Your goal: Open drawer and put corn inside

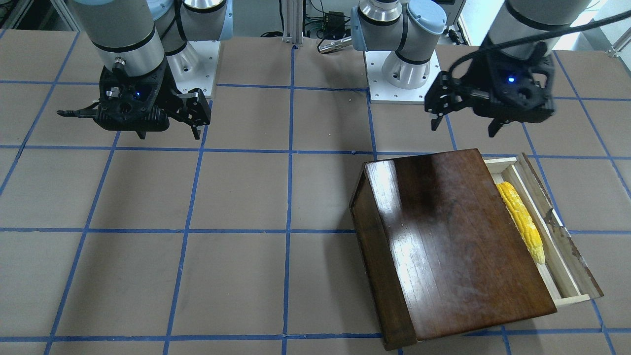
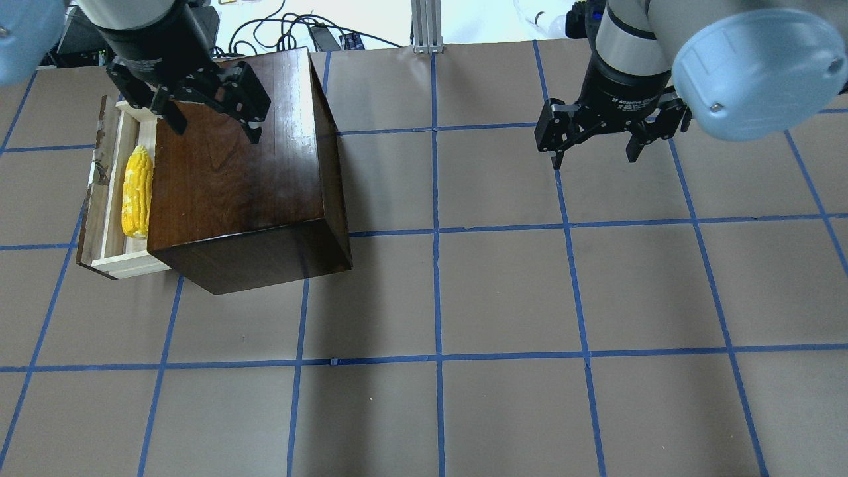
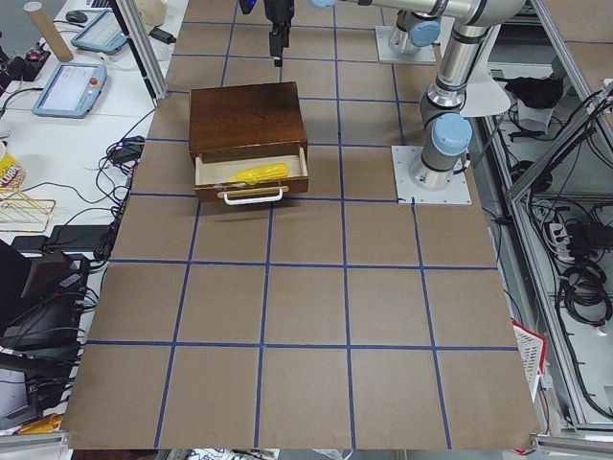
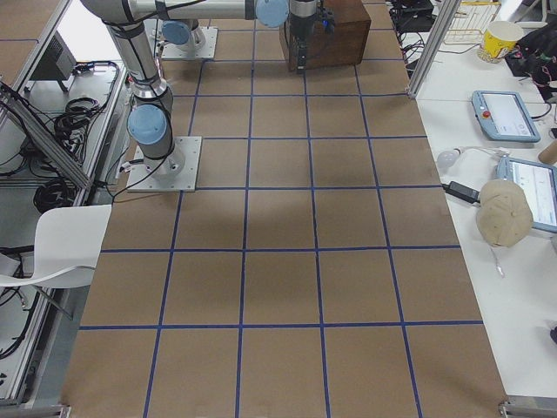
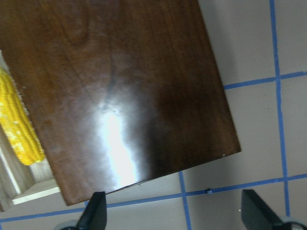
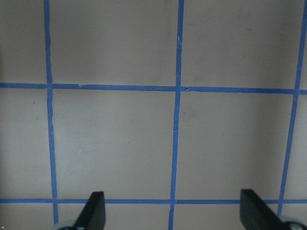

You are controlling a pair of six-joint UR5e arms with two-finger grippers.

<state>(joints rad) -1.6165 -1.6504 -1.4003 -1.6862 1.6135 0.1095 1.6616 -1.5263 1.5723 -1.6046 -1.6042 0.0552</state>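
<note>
The dark-brown cabinet (image 2: 245, 165) stands at the table's left side in the overhead view. Its drawer (image 2: 109, 199) is pulled out, with pale wood sides and a dark front panel. The yellow corn (image 2: 137, 192) lies inside the drawer; it also shows in the front-facing view (image 1: 521, 217) and the left wrist view (image 5: 17, 124). My left gripper (image 2: 215, 126) hangs open and empty above the cabinet's top, apart from the corn. My right gripper (image 2: 596, 149) hangs open and empty over bare table at the far right.
The brown table (image 2: 464, 298) is marked by a grid of blue tape lines. The arm bases (image 1: 402, 74) stand at the robot's side. A white handle (image 3: 253, 196) shows on the drawer front in the exterior left view.
</note>
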